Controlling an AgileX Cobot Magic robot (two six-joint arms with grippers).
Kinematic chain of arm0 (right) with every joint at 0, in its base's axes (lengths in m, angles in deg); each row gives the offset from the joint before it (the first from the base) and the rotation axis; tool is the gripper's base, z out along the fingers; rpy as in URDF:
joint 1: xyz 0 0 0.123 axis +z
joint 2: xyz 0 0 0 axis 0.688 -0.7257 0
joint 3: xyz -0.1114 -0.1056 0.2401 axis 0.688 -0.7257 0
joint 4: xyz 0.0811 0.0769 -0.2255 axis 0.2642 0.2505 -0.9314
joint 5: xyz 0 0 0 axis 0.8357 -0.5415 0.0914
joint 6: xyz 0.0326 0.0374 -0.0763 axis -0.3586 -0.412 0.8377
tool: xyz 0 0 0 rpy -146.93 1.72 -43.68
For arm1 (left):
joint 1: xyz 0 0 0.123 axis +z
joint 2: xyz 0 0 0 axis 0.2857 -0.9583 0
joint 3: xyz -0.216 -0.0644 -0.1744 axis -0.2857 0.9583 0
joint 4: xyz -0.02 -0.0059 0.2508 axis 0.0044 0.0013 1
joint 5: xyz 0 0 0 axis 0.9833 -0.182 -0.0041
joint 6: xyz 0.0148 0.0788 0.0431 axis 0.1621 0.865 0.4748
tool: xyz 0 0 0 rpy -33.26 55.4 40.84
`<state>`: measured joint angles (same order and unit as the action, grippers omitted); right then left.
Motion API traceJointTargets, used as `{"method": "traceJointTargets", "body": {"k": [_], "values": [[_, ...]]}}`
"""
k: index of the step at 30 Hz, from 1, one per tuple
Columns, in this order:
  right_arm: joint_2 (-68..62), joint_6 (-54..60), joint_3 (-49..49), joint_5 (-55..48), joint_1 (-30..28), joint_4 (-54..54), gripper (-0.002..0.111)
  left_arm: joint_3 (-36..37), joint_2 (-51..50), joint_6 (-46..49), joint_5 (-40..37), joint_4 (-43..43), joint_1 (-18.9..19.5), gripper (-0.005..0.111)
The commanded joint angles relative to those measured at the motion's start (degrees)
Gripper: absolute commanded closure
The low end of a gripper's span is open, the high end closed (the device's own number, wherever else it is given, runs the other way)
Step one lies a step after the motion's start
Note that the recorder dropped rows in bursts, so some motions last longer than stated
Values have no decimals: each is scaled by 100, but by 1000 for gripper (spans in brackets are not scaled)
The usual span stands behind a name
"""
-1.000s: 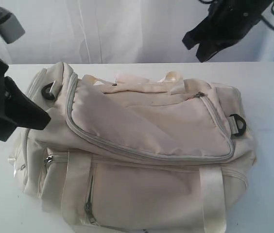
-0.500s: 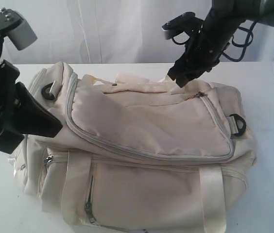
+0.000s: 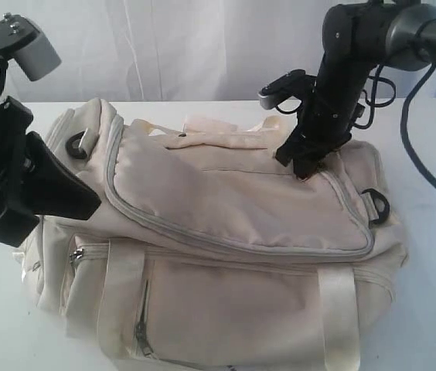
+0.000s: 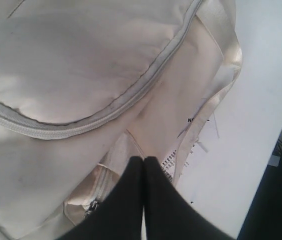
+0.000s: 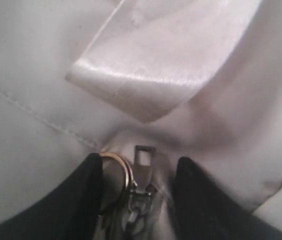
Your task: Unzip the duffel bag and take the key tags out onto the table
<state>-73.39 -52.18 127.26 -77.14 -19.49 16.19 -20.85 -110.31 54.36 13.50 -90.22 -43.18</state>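
Two arms work over the cream-white duffel bag, which lies lengthwise on the white table and fills most of the exterior view. The right arm comes in from above and bends steeply down, setting the right gripper on the right part of the bag's top. Its black fingers stand apart, with the zipper pull and a small metal ring between them and not pinched. The left arm reaches in high from the side. The left gripper has its fingers pressed together on nothing, its tip at the bag's left end. The grey top zipper curves across the flap and looks closed. Black strap rings sit at the ends.
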Motion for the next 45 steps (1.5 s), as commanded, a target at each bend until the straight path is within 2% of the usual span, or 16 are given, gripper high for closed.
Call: {"method": "traceJointTargets", "body": {"k": [1, 2, 4, 10, 12, 13, 15, 18, 21, 25, 32, 39, 45], "values": [[-7, 41, 8, -246, 25, -9, 92, 32, 17, -1, -76, -93, -18, 107], [26, 41, 8, -208, 25, -9, 100, 32, 17, -1, -87, -93, -18, 107], [129, 41, 8, -57, 25, 4, 105, 32, 17, -1, -99, -93, -18, 107], [515, 26, 8, 110, 25, 4, 103, 32, 17, -11, -122, -93, -18, 107], [540, 59, 8, 85, 25, 26, 91, 32, 17, -11, -122, -93, -18, 107], [540, 59, 8, 57, 25, 42, 79, 32, 17, -11, -122, -93, -18, 107], [540, 59, 8, 57, 25, 85, 63, 32, 17, -11, -122, -93, -18, 107], [550, 467, 8, 105, 25, 484, 50, 32, 17, -11, -162, -104, -18, 107], [573, 1081, 8, 105, 102, 883, 50, 32, 17, -11, -162, -133, -18, 107], [586, 1505, 8, 105, 304, 818, 52, 32, 17, -11, -162, -224, -18, 107], [522, 1458, -2, 95, 624, -660, 54, 32, 17, -11, -173, -224, -18, 107], [439, 1458, -2, -357, 624, -1010, 54, 32, 17, -11, -200, -224, -18, 107], [351, 1458, -2, -449, 624, -893, 54, 32, 17, -11, -200, -224, -18, 107]]}}
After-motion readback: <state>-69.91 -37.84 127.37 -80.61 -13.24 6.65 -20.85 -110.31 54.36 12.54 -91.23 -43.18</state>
